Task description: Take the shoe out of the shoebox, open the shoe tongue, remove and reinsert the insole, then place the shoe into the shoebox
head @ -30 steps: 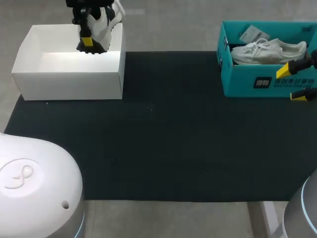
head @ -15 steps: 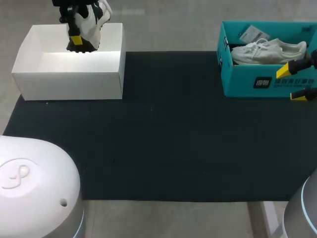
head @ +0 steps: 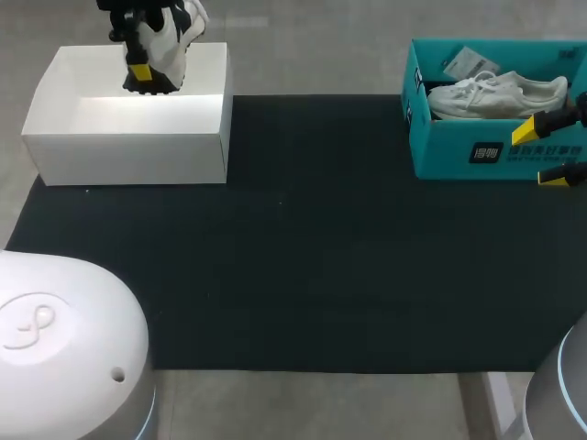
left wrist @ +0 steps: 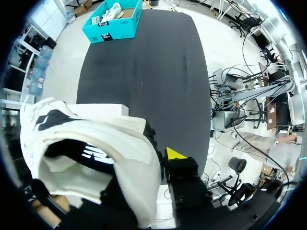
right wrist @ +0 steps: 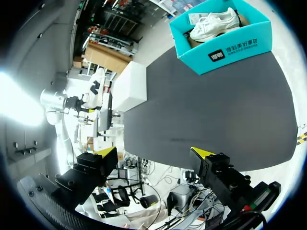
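A white shoe with black markings [head: 176,27] hangs over the back wall of the open white shoebox [head: 128,137] at the far left, with my left gripper [head: 147,73] shut on it. In the left wrist view the shoe [left wrist: 96,158] fills the space by the gripper; one yellow fingertip [left wrist: 175,153] shows beside it and the other is hidden. My right gripper [head: 543,154] stands open at the right edge, in front of a teal box [head: 495,151] that holds a second white shoe [head: 500,94]. Nothing lies between its fingers [right wrist: 154,153].
A black mat [head: 303,247] covers the table between the white shoebox and the teal box [right wrist: 225,45]. A paper tag [head: 466,62] lies in the teal box behind the shoe. The white shoebox [right wrist: 132,86] shows no contents inside.
My left gripper has carried the shoe a little to the left and slightly farther back over the white shoebox, then held still. The right arm has not moved.
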You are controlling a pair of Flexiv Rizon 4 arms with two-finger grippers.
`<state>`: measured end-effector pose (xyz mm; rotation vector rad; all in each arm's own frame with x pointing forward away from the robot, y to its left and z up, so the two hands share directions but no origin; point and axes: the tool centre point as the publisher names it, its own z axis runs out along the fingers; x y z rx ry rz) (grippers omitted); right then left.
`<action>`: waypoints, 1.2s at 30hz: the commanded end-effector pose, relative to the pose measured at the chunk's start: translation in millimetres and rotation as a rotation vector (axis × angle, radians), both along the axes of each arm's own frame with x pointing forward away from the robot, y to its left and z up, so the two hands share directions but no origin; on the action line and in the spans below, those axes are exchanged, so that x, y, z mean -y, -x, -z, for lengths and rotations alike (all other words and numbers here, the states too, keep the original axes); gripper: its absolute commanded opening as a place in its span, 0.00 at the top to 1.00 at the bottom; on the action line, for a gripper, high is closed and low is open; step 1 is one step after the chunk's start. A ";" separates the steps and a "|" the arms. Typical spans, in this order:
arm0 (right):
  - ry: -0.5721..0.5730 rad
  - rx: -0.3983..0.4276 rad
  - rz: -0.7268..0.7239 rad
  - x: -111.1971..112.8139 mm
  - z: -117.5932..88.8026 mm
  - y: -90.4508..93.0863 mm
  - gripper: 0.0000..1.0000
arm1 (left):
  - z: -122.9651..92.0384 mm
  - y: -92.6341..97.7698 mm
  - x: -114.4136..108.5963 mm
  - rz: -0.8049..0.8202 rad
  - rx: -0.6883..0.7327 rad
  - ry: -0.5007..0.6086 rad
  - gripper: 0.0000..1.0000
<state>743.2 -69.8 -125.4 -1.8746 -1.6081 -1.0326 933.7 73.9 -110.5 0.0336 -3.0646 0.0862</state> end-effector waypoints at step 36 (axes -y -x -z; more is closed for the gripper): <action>0.001 0.000 0.002 -0.5 0.6 0.3 0.00 | 47.4 -71.2 -180.7 -0.096 -0.039 -0.120 1.00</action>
